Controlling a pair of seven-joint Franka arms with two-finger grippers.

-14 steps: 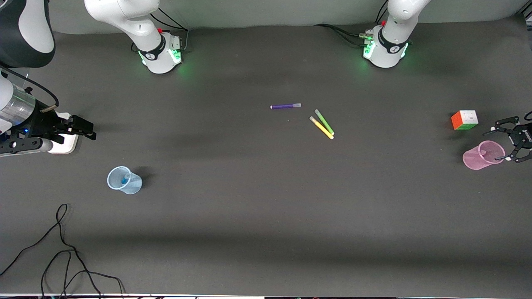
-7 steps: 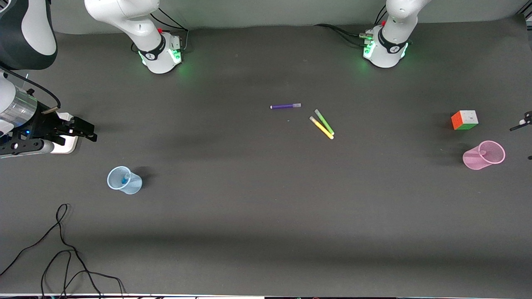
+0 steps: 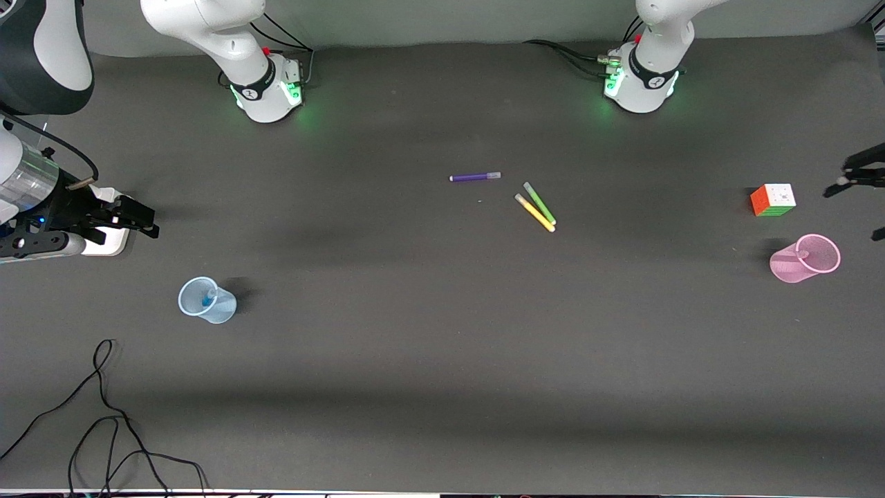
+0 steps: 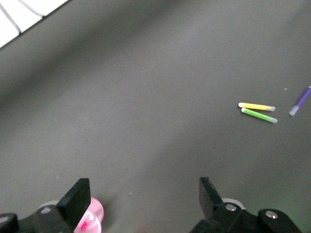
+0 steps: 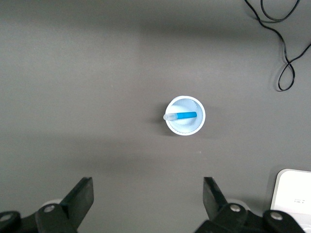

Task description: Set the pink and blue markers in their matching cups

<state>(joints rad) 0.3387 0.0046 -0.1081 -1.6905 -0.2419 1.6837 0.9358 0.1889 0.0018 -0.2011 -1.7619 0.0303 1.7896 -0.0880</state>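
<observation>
The pale blue cup [image 3: 220,308] stands toward the right arm's end of the table with the blue marker [image 3: 207,299] inside it. In the right wrist view the cup [image 5: 185,127] and marker [image 5: 183,115] lie ahead of my open, empty right gripper [image 5: 147,196]. That gripper [image 3: 142,221] hovers over the table's end, above a white block. The pink cup [image 3: 788,266] stands toward the left arm's end and holds the pink marker [image 3: 802,255]. My left gripper [image 3: 864,205] is open and empty, raised beside the cup. Its wrist view [image 4: 143,199] shows the cup [image 4: 95,213] by one finger.
A purple pen [image 3: 475,177], a green pen [image 3: 539,203] and a yellow pen [image 3: 534,213] lie mid-table. A colour cube [image 3: 773,199] sits beside the pink cup, farther from the front camera. A white block [image 3: 109,241] lies under the right gripper. A black cable [image 3: 104,415] loops near the front edge.
My left gripper has drawn away from the pink cup toward the table's end and now shows only partly in the front view. The right gripper has barely shifted.
</observation>
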